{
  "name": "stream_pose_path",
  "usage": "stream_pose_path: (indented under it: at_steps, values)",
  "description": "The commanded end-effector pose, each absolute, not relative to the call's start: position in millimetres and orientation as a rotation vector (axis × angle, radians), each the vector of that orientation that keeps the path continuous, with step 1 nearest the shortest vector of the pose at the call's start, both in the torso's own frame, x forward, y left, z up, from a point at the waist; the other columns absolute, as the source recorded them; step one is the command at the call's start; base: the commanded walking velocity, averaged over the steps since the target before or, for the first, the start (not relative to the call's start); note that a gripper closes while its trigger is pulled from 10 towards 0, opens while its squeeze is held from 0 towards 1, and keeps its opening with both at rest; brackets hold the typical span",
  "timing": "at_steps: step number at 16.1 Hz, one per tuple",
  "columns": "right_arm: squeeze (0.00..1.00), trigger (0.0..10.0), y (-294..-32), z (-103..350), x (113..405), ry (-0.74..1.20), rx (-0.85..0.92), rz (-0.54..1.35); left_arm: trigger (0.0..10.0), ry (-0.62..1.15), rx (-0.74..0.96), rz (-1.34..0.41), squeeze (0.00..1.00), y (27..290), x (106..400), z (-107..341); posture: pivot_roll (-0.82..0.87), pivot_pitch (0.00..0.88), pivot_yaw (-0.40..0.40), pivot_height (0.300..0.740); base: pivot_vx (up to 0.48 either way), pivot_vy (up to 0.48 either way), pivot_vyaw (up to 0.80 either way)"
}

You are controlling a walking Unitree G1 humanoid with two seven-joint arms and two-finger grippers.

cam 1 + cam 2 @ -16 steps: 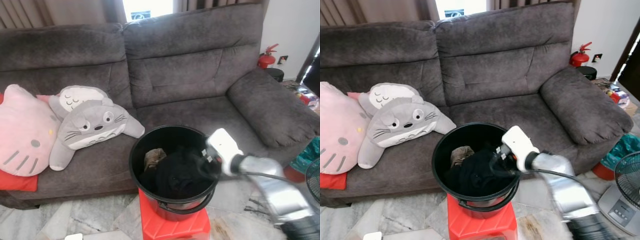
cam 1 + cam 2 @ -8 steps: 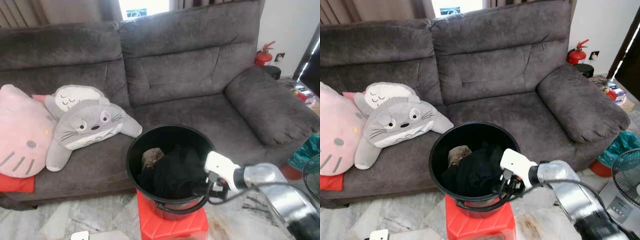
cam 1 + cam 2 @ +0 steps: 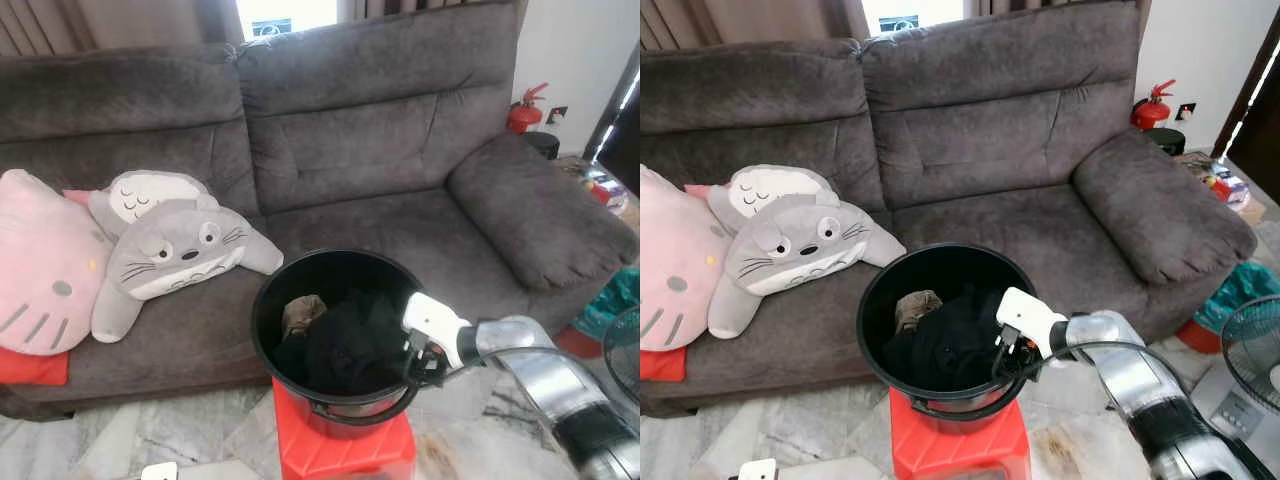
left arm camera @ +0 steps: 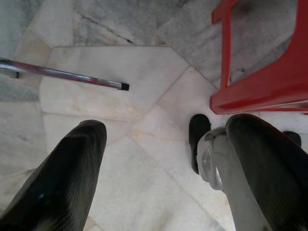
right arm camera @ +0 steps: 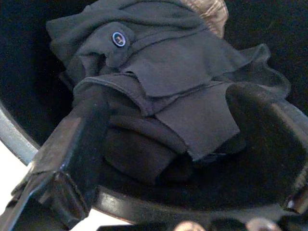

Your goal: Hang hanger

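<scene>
- Your right gripper (image 3: 1006,362) sits at the near right rim of the black bucket (image 3: 875,300), low centre of the frame, fingers spread over the dark clothes (image 5: 159,91) without gripping them.
- You can't make out a hanger, so its direction can't be told.
- The bucket stands on a red stool (image 3: 940,455) before the grey sofa (image 3: 980,120).
- Your left gripper (image 4: 159,159) hangs released above the marble floor (image 4: 110,62).
- Plush toys (image 3: 790,240) lie at centre left.

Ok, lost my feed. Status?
Right gripper open at bucket rim, over dark clothes. Left gripper open, idle above floor. No hanger seen.
</scene>
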State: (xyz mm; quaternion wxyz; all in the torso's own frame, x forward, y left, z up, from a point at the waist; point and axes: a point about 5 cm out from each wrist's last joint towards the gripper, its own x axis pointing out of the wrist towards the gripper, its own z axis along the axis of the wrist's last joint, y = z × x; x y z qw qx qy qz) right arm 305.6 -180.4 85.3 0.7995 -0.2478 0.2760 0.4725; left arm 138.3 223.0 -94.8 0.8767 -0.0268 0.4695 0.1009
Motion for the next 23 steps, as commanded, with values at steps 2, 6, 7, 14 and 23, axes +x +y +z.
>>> stream_pose_path:
  at_steps: [2,6,7,14,23]
  values:
    - [0.00,10.0,-175,82,310,0.601,-0.485,1.084,10.0,1.003,-0.041,0.226,0.00,233,134,-95,-0.15,0.000,0.104,0.740,0.000,0.000,0.00]
    - [0.00,10.0,-175,73,313,0.660,-0.458,1.140,10.0,1.008,-0.044,0.221,0.00,231,132,-96,-0.15,0.000,0.104,0.740,0.000,0.000,0.00]
    - [0.00,10.0,-177,69,312,0.677,-0.467,1.152,10.0,1.008,-0.044,0.221,0.00,231,132,-96,-0.15,0.000,0.104,0.740,0.000,0.000,0.00]
    - [0.00,0.0,-183,62,308,0.694,-0.432,1.200,10.0,1.020,-0.034,0.222,0.00,234,125,-97,-0.15,0.000,0.108,0.740,0.000,0.000,0.00]
    - [0.00,0.0,-183,64,314,0.671,-0.453,1.180,10.0,1.007,-0.026,0.214,0.00,231,135,-95,-0.14,0.000,0.109,0.740,0.000,0.000,0.00]
